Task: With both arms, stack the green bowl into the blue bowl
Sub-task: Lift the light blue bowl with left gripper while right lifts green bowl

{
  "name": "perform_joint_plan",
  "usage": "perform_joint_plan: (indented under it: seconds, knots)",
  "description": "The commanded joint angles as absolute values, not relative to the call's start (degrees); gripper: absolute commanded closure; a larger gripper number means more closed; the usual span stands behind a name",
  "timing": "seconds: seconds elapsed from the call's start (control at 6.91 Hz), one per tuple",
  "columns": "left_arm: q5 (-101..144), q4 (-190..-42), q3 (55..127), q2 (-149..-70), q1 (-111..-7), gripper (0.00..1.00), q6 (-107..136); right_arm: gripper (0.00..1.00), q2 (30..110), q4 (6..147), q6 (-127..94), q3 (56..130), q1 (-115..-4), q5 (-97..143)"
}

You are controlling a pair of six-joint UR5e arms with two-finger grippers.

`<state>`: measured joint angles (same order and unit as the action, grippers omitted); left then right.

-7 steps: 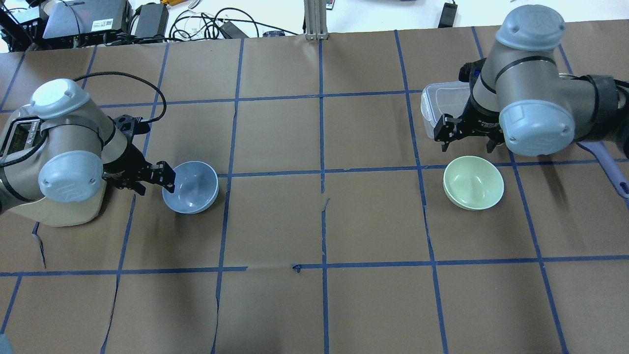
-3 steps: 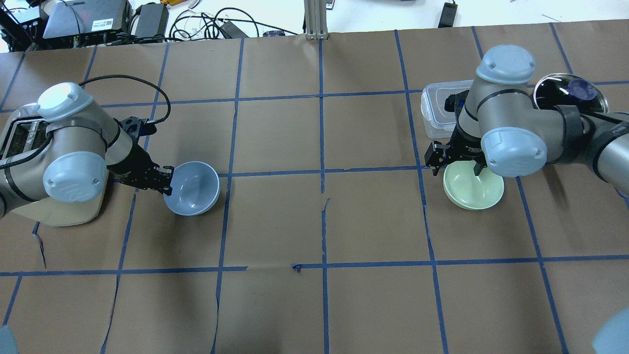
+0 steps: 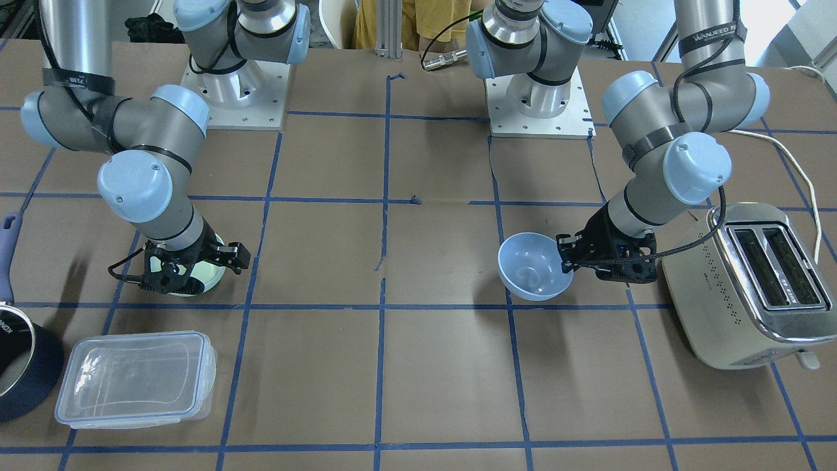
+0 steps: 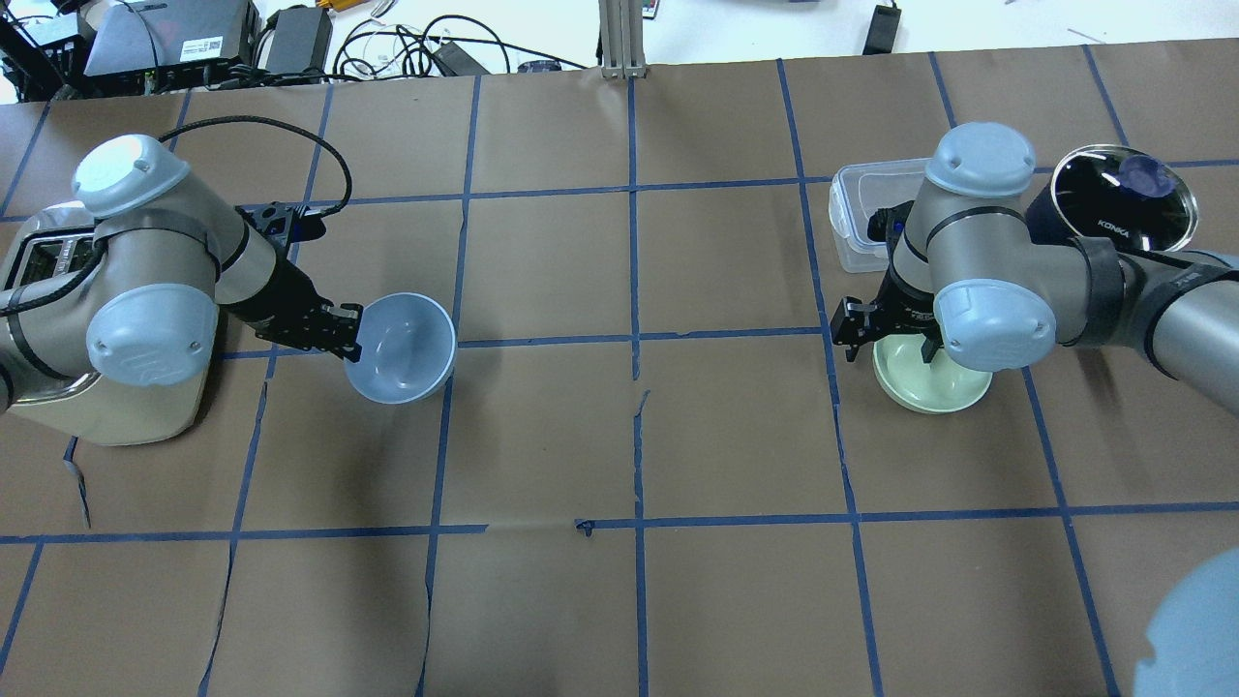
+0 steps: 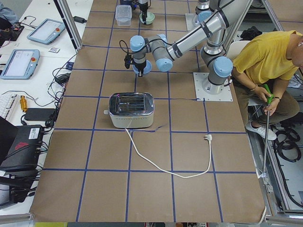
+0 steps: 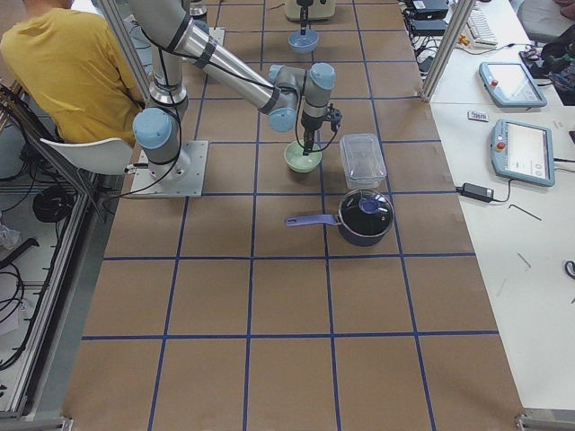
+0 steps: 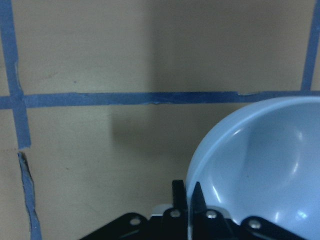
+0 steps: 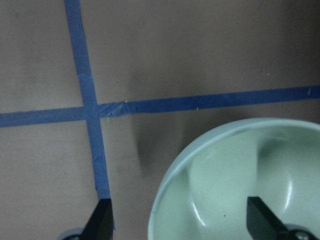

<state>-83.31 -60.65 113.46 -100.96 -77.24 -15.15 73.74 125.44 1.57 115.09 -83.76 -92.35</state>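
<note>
The blue bowl (image 4: 402, 348) hangs tilted a little above the table, left of centre. My left gripper (image 4: 350, 334) is shut on its near rim; the left wrist view shows the fingertips (image 7: 196, 192) pinching the rim of the blue bowl (image 7: 260, 165). It also shows in the front view (image 3: 533, 268). The green bowl (image 4: 929, 382) sits on the table at the right. My right gripper (image 4: 889, 344) is open and low over it, one finger inside the green bowl (image 8: 225, 180) and one outside its rim.
A cream toaster (image 3: 752, 288) stands behind my left arm, its cord trailing along the table. A clear lidded container (image 4: 857, 213) and a dark pot (image 4: 1113, 198) with a long handle stand just beyond the green bowl. A seated person (image 5: 265, 61) is behind the robot.
My left gripper closed on the blue bowl's rim, lifted it and carried it a little toward the centre. My right gripper came down from above the container to straddle the green bowl's rim.
</note>
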Motion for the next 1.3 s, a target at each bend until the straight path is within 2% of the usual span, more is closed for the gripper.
perform_joint_plan:
  seconds: [0.0,0.14,0.43,0.72,0.87,1.16]
  knots:
    - [-83.1,-59.4,110.6,-102.4,-88.6,1.00,-0.7,0.82,73.7,125.7,1.3,115.8,-83.8,-92.3]
    - [-82.5,-59.2,108.7,-104.3,-94.4,1.00,7.4,0.98,73.7,125.2,1.3,115.8,-83.8,-92.2]
    - [-82.8,-58.0,102.0,-110.1,-101.8,1.00,15.3,1.00,74.4,125.1,1.1,115.4,-83.8,-90.8]
    - [-82.3,-54.7,100.9,-114.2,-102.4,1.00,18.4,1.00,75.8,125.0,1.1,114.5,-83.6,-91.1]
    - [-82.2,-54.2,99.9,-115.0,-102.4,1.00,18.7,1.00,76.2,120.8,0.3,111.0,-83.7,-91.1]
    - [-75.4,-54.1,99.1,-116.9,-102.6,1.00,21.9,1.00,75.6,104.9,-1.1,98.6,-83.8,-91.1]
